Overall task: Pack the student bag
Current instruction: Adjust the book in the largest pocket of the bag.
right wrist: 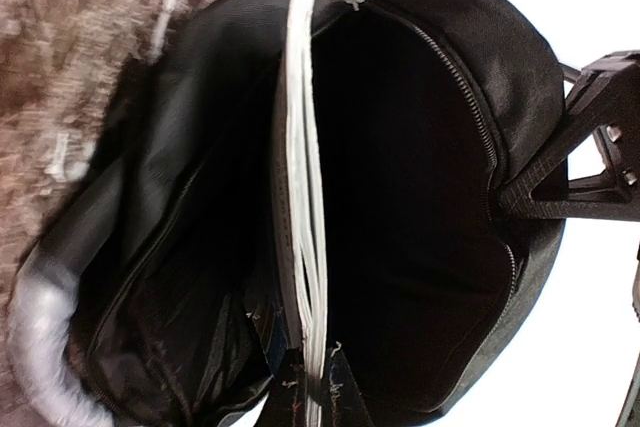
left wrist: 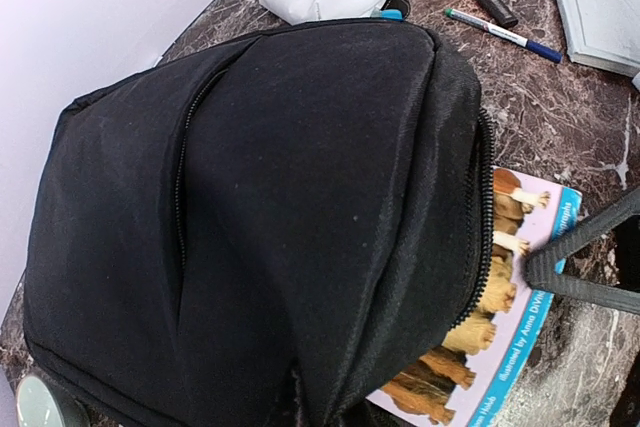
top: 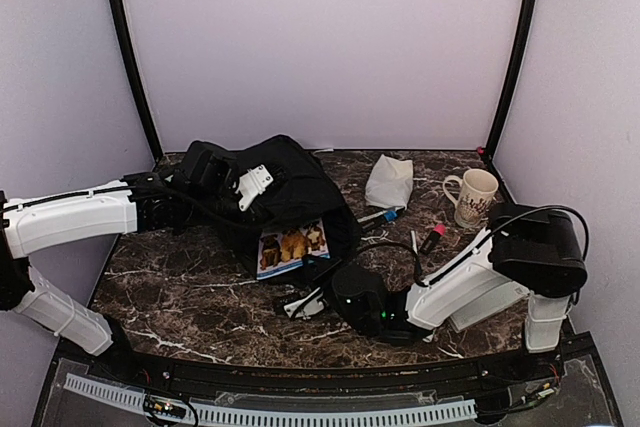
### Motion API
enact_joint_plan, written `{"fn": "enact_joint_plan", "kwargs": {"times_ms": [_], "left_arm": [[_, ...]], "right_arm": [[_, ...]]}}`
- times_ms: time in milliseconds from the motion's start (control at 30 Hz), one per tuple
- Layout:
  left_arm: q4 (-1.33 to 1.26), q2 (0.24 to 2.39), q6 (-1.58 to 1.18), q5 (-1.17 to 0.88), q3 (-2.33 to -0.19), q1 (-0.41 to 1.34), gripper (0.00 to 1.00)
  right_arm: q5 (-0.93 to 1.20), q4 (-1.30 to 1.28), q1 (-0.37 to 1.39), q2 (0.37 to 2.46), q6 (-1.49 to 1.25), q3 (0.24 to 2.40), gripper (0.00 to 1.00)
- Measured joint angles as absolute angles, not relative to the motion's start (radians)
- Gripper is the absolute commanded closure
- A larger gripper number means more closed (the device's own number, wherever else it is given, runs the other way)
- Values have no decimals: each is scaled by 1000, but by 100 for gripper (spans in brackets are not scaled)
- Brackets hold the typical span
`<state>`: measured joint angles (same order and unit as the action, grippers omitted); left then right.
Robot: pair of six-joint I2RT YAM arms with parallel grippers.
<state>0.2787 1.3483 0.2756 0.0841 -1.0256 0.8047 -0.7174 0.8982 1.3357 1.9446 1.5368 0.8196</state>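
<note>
The student bag, a black backpack, lies at centre left with its mouth towards the front. My left gripper rests on the bag's top and pinches its fabric; its own fingers are hidden there. One of its black fingers shows at the bag's zipper rim. A book with dog pictures on its cover sticks halfway out of the mouth. My right gripper is shut on the book's near edge; its white pages run into the open bag.
A white pouch, a mug, a blue pen and a pink highlighter lie right of the bag. A grey notebook lies near the right arm. The bag's pale grey handle curls at its near side.
</note>
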Motion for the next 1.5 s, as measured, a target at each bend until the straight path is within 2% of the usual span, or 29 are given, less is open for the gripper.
{"fn": "enact_joint_plan", "kwargs": {"times_ms": [367,833,1267,1367,1500], "left_arm": [[286,1354,272,57,-1026,800,100],[291,1365,272,25,-1026,800,100],[294,1367,278,-69,-1026,800,100],[294,1363,279,-77,-1026,800,100],[294,1356,285,-88,-1026,800,100]], "right_arm": [[-561,949,1236,2012,1578,832,100],[-505,1116,1318,1935,1734,654,100],[-499,1044,1237,1967,1673,792,100],[-492,1013,1222,1995,1643,804,88],[-496,851,1216,2001,1560,835,63]]}}
